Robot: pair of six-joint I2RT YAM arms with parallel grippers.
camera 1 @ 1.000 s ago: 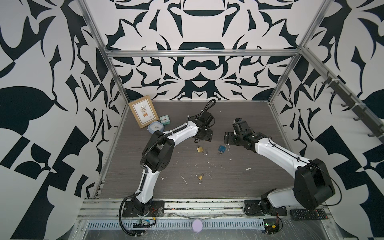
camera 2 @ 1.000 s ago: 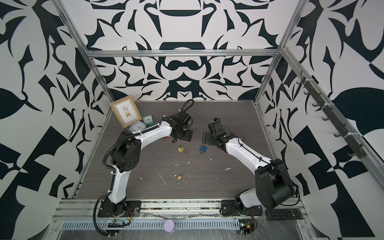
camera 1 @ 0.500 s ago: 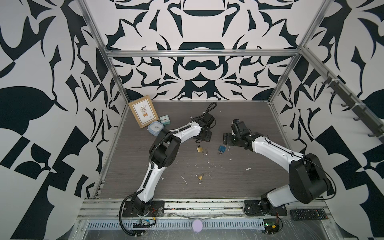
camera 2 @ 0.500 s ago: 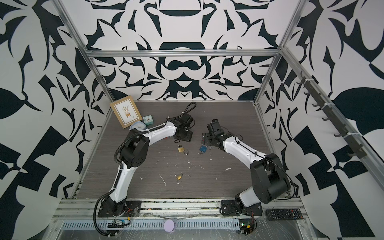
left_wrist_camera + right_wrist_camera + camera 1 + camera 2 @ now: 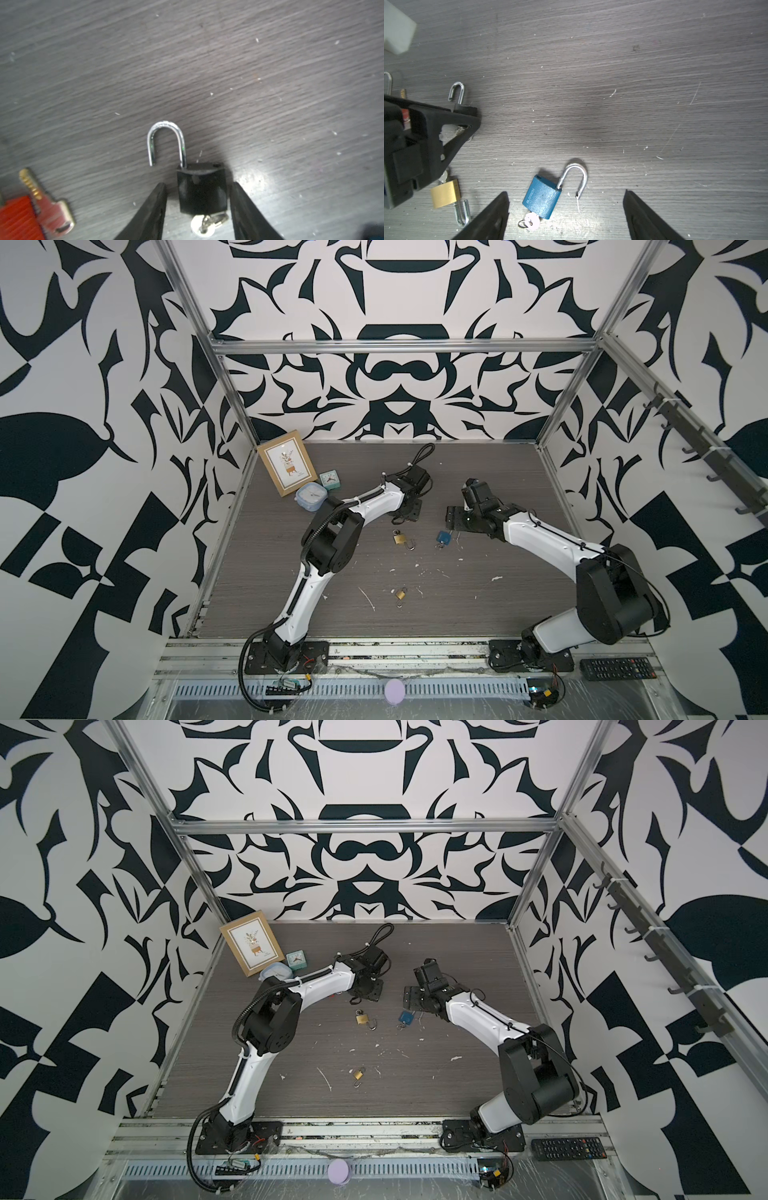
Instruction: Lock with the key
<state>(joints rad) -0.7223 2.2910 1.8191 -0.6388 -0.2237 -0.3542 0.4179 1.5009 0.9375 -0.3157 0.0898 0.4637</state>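
**Straddling the black padlock, clamping nothing**

Bracketing the black padlock with the left gripper, low over the grey table. Holding the jaws partly apart, with a sliver of table showing between one finger and the lock body, so gripping nothing. Lying flat between the fingers, with the shackle swung open and the key sticking out of the base. Lying just beside, clear of the fingers: a red ribbed object, cut off by the frame edge, and a red-headed key.

Hovering the right gripper, spread wide and empty, above the blue padlock, itself showing an open shackle and a second key in its base.

Lying just in front of the left gripper: a brass padlock, also open. Resting well apart, toward the front edge: a second brass padlock. Crowding the far left corner: a picture frame, a small clock and a lidded container.
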